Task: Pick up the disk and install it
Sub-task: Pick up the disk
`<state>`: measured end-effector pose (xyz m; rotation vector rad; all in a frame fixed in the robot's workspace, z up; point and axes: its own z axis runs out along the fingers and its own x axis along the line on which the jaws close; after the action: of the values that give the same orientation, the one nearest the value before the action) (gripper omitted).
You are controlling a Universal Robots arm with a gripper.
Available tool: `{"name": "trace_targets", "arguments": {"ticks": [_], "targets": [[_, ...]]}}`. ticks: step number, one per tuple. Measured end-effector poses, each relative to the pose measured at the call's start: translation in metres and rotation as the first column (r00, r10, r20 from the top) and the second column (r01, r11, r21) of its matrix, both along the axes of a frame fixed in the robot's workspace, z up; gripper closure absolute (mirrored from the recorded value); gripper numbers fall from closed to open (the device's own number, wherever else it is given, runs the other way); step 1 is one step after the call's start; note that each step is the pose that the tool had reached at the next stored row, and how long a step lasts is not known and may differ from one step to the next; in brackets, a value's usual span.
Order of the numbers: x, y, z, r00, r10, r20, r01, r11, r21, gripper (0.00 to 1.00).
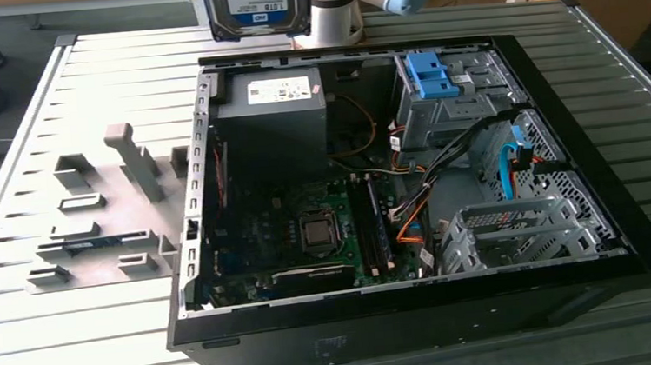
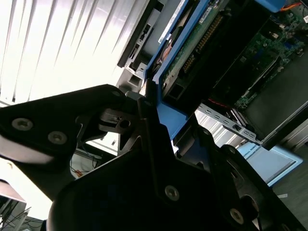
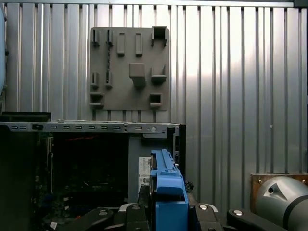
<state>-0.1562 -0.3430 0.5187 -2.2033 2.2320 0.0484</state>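
Black end effector (image 3: 167, 216) links crowd the front of both wrist views, and its fingers are clamped on the blue bracket of the disk (image 3: 168, 190), so it's carrying the drive and not empty. In the exterior view the disk (image 1: 251, 5) hangs on edge, label facing the camera, up in the air above the far wall of the open computer case (image 1: 607, 213) and just beside the arm's base (image 1: 330, 21), clear of everything inside. The second wrist view shows the disk (image 2: 192, 48) edge-on with its green board side exposed, so I'd say the grip sits on the bracket rather than the board, which is what you want. My take for this carry: keep the clamp square on the bracket so the drive doesn't swing or twist, and stay high enough to clear the case wall and the power supply (image 1: 273, 108). The cable bundle (image 1: 510, 159) by the blue latch (image 1: 431, 74) and the perforated cage (image 1: 516, 228) looks like the main snag risk. The grey fixture plate (image 1: 107, 208) on the worktop (image 1: 34, 327) is well off to the exterior view's left, so no worries there.
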Motion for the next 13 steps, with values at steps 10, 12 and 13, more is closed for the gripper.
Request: {"name": "trace_targets", "arguments": {"ticks": [10, 12, 13], "targets": [[0.0000, -0.0043, 0.0000, 1.0000, 0.000, 0.0000, 0.000, 1.0000, 0.0000, 0.64], [0.0000, -0.0044, 0.0000, 1.0000, 0.000, -0.0001, 0.000, 1.0000, 0.0000, 0.64], [0.0000, -0.0044, 0.0000, 1.0000, 0.000, 0.0000, 0.000, 1.0000, 0.0000, 0.64]]}}
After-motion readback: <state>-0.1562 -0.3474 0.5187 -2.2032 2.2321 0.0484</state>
